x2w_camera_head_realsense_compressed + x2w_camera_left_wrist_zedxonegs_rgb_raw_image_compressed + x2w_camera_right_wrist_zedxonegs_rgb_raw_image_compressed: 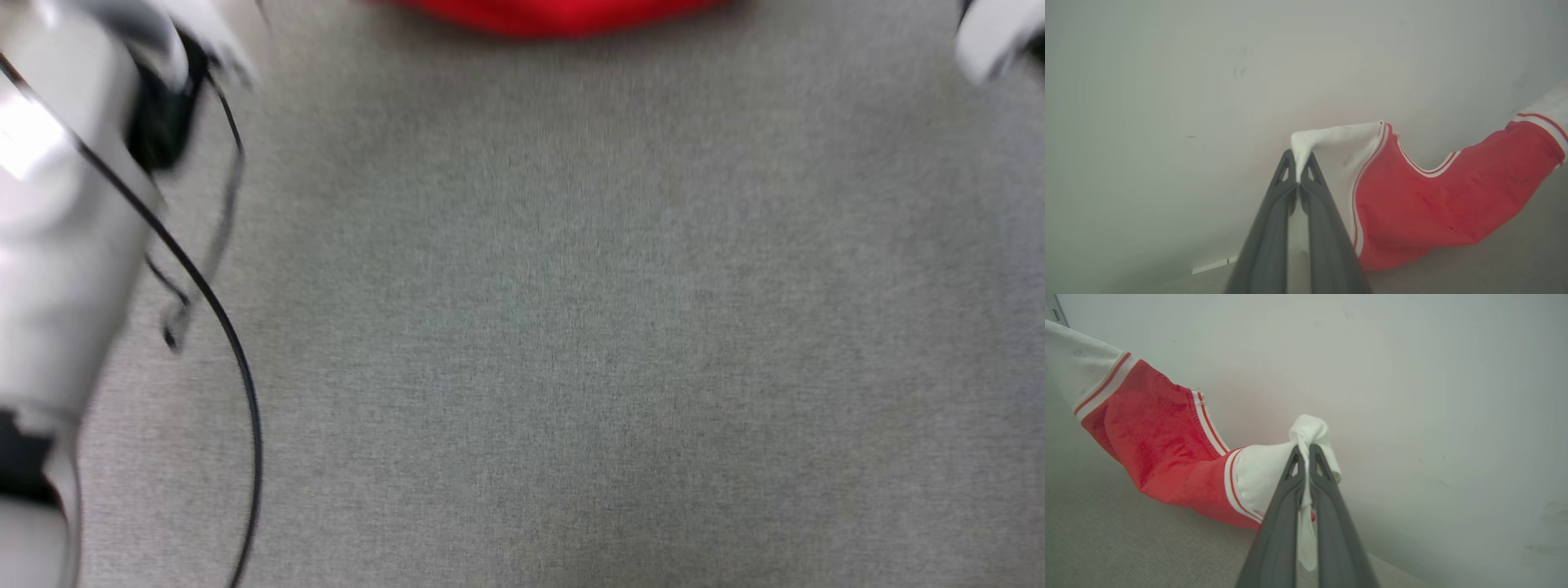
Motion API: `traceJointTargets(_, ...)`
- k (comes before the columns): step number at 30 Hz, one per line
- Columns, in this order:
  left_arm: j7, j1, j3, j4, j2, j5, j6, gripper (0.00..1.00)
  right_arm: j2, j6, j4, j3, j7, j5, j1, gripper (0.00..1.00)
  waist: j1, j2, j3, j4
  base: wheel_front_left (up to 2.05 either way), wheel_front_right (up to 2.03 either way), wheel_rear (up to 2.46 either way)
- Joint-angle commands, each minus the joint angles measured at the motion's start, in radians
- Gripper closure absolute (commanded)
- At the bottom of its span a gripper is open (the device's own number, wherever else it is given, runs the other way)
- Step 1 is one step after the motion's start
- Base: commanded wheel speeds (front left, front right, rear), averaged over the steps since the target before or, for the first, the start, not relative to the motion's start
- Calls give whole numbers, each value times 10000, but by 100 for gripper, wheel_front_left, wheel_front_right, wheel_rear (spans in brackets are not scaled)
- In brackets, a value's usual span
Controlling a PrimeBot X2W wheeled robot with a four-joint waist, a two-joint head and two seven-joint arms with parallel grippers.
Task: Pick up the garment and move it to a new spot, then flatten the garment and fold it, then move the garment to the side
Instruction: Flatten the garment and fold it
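Pickup done: my left gripper (1299, 159) and right gripper (1306, 451) pinch the red, white-sleeved jersey T-shirt (1425, 204) by its sleeves; placing, flattening and folding remain, I reckon.

White forearm (57, 245) — looping black cable (220, 316)

Grey woven surface (571, 327), the garment (547, 15) at its far side.

The shirt (1412, 212) is soft, matt cloth, its red body faintly fuzzy, its trim (1208, 420) ribbed. The left end effector (1298, 179) and right end effector (1304, 451) look like dark matt plastic. The table (571, 327) wears a coarse grey woven cover. The arm (57, 245) shell is glossy white plastic; the wall (1167, 81) smooth, matt paint.
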Motion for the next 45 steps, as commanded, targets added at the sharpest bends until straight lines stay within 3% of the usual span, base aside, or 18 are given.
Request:
traceJointTargets(1, -102, 796, -42, -220, 49, -111, 109, 100, -120, -14, -172, 126, -197, 210, 699, 100, 0, 0, -751, 60, 0, 0, 0)
traceJointTargets(8, -252, 4398, 175, -1933, 640, -779, 930, 100, -678, -14, -1111, 647, -530, 731, 3782, 100, 0, 0, -2001, -67, 0, 0, 0)
traceJointTargets(17, -270, 8908, 478, -4163, 1573, -1804, 2205, 100, -643, -15, -1550, 314, -706, 1118, 7234, 100, 0, 0, -3161, -333, 0, 0, 0)
traceJointTargets(22, -295, 10782, 643, -4789, 1848, -2334, 2645, 100, -794, -15, -1678, -84, -632, 1223, 8930, 100, 0, 0, -3656, -354, 0, 0, 0)
traceJointTargets(32, -325, 13286, 826, -5442, 2069, -3018, 3189, 100, -945, -16, -1891, -1175, -413, 1221, 11878, 100, 0, 0, -4183, -388, 0, 0, 0)
traceJointTargets(43, -345, 14188, 818, -5528, 1722, -3047, 3195, 100, -549, -16, -2507, -2684, 26, 690, 13855, 100, 0, 0, -4191, -256, 0, 0, 0)
traceJointTargets(44, -346, 14132, 828, -5542, 1715, -3003, 3196, 100, -526, -16, -2595, -2871, 56, 624, 13858, 78, 0, 0, -4198, -244, 0, 0, 0)
traceJointTargets(45, -347, 14079, 830, -5561, 1710, -2953, 3184, 100, -494, -16, -2710, -3059, 110, 564, 13851, 0, 0, 0, -4206, -229, 0, 0, 0)
